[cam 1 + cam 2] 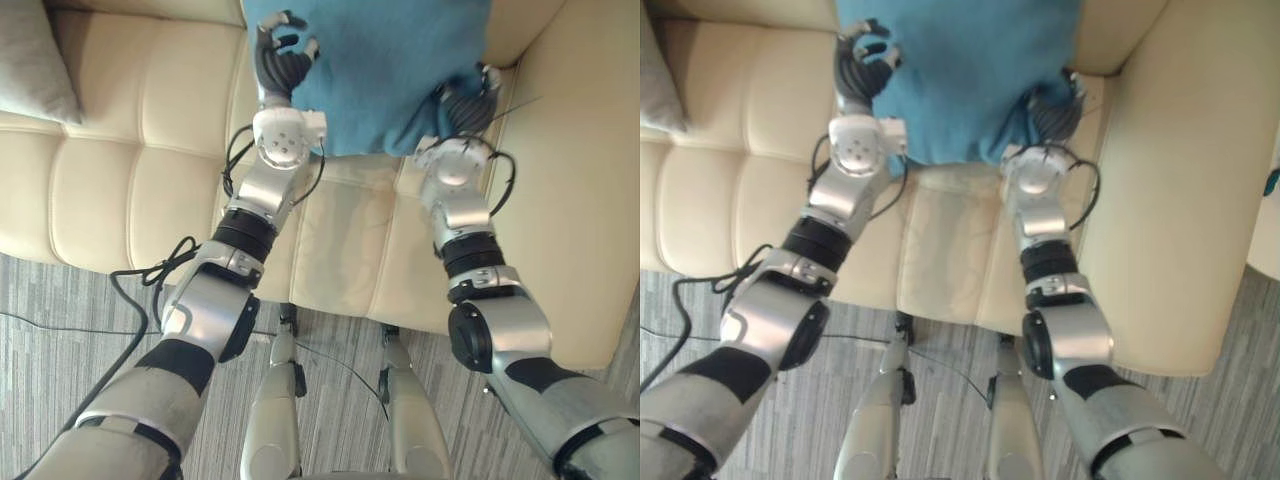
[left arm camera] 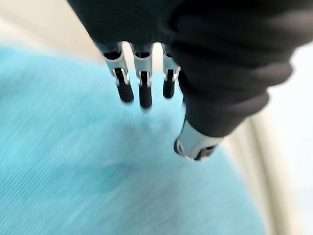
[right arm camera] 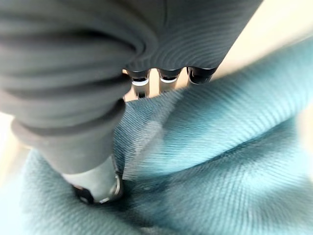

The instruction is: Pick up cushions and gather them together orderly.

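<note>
teal-blue finely ribbed fabric cushion, plain cream tufted leather sofa with stitched square panels, pale grey plain fabric cushion, grey carpet floor streaked with fine darker lines

We find one teal-blue cushion on the sofa.
Our left hand is at its left edge and our right hand on its near right corner; a second cushion lies well left of the left hand.
</note>
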Available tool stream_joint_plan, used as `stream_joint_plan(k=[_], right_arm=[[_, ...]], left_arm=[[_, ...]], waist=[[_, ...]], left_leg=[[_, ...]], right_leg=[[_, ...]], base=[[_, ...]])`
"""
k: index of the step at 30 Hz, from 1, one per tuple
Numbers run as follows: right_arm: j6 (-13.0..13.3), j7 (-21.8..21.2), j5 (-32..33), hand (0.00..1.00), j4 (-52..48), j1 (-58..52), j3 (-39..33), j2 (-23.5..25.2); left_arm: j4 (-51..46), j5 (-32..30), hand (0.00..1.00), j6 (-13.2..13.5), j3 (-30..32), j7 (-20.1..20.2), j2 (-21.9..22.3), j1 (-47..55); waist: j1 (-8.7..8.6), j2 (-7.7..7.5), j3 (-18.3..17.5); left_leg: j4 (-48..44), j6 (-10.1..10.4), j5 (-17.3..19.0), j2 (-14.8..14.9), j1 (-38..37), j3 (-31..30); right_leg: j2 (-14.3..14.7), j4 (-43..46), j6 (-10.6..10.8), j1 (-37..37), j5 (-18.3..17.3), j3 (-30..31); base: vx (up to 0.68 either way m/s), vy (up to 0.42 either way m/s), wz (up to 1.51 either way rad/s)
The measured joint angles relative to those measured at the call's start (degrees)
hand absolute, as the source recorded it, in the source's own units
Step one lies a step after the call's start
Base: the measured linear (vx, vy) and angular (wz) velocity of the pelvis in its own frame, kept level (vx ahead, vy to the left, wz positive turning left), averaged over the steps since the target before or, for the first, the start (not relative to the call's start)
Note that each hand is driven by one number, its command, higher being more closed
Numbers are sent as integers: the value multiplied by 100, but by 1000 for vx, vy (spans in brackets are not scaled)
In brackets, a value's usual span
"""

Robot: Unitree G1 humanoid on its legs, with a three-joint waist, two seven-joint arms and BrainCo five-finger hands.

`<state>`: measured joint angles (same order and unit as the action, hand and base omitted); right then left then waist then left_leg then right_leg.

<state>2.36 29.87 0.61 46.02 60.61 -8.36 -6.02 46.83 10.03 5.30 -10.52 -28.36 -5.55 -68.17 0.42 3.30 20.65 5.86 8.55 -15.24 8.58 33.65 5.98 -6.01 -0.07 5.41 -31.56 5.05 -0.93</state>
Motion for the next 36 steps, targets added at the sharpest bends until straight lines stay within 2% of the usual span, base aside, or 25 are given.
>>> stream_joint_plan(k=[5,10,14,17,20,23,24,26,29,30,32,36], right_arm=[[63,-176,66,0,22,-819,-43,165],[184,-407,174,0,-10,-1062,107,181],[198,-521,225,0,-104,-1296,186,126],[227,-590,323,0,-804,-1705,185,-67],[260,-671,404,0,-1645,-2170,142,-474],[367,-790,418,0,-2391,-2844,7,-656],[412,-881,451,0,-2568,-3098,0,-655],[446,-1038,455,0,-2876,-3628,9,-643],[503,-1455,632,0,-3178,-4725,11,-486],[503,-1501,635,0,-3176,-4844,11,-459],[503,-1709,636,0,-3152,-5686,-4,-212],[513,-1997,646,0,-2695,-6547,-179,241]], left_arm=[[-20,-161,0,190,63,151,193,327],[-82,-154,0,276,271,164,152,437],[-194,-101,0,270,285,237,-39,634],[-439,33,0,195,459,246,-270,959],[-1077,189,0,169,704,233,-582,1501],[-1795,369,0,221,891,243,-709,2269],[-1973,377,0,278,894,272,-699,2580],[-2286,388,0,320,906,346,-628,3225],[-2545,431,0,326,901,666,-250,4574],[-2545,436,0,323,890,723,-192,4741],[-2541,555,0,307,891,986,104,5745],[-2207,526,0,267,999,1402,343,6748]], waist=[[21,0,13],[32,-3,15],[55,-5,16],[97,-5,16],[167,-6,15],[180,-12,10],[180,-19,-7],[184,-28,-45],[199,-80,-187],[201,-93,-209],[203,-172,-421],[239,-227,-893]], left_leg=[[0,104,-67,180,7,88],[4,103,-57,208,22,184],[3,12,71,304,-25,299],[3,10,70,254,-121,330],[2,8,67,197,-284,366],[3,-6,82,180,-554,356],[3,-72,129,176,-664,365],[3,-72,183,160,-865,365],[3,-98,294,111,-1227,371],[3,-110,312,100,-1282,372],[2,-106,418,49,-1573,373],[1,-121,541,12,-1954,358]], right_leg=[[117,281,-15,-168,-5,-29],[167,410,-82,-308,-83,-22],[255,561,-89,-347,-100,-28],[205,731,-55,-360,-162,8],[149,986,-43,-329,-295,38],[123,1021,-36,-49,-373,10],[121,1042,-43,46,-419,3],[100,1092,-30,234,-499,-5],[57,1171,-11,571,-668,-16],[48,1196,-4,614,-697,-17],[10,1205,11,905,-814,-31],[-19,970,28,1431,-856,-85]], base=[[15,-24,-8],[-12,-10,-13],[-19,3,-6],[0,0,0],[7,-5,2],[23,-22,7],[34,-32,9],[36,-25,6],[44,-25,6],[94,-20,9],[103,-8,7],[125,-2,9]])
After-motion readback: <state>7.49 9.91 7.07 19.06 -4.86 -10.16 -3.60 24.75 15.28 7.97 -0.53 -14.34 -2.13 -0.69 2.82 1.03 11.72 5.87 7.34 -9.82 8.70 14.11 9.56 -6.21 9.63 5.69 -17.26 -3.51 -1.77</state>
